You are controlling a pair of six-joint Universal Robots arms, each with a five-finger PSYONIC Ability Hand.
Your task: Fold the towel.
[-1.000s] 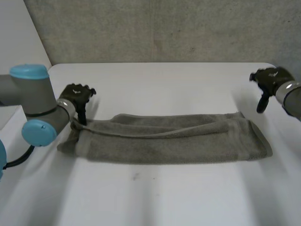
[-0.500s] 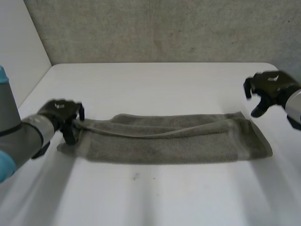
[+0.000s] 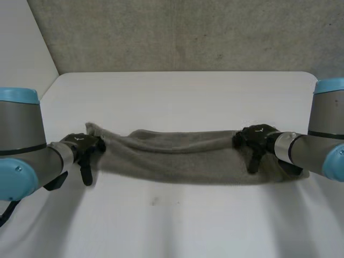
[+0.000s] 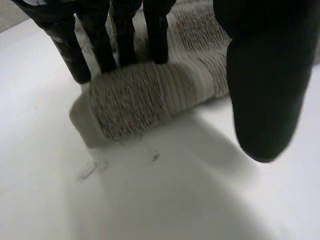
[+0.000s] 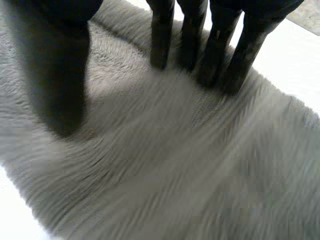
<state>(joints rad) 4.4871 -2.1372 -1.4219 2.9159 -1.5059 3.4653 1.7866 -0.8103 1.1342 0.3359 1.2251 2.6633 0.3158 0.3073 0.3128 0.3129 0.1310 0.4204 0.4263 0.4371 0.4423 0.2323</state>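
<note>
A grey towel point(image 3: 172, 158) lies as a long folded strip across the white table point(image 3: 177, 102). My left hand point(image 3: 81, 149) is at the towel's left end. In the left wrist view its straight fingers point(image 4: 122, 35) touch the bunched end of the towel point(image 4: 135, 97), and its thumb point(image 4: 265, 85) hangs apart over bare table. My right hand point(image 3: 256, 140) is over the strip's right part, a little in from the right end. There its straight fingers point(image 5: 220, 55) rest on the towel point(image 5: 165, 165), with the thumb point(image 5: 60, 75) spread beside them. Neither hand grips the cloth.
A rough grey wall point(image 3: 177, 32) rises behind the table's far edge. White tabletop stretches in front of the towel and behind it. Both grey forearms reach in from the sides close to the table.
Both hands have come down onto the towel: the left from behind its left end, the right in from the far right. The left end has bunched and a corner now sticks out behind.
</note>
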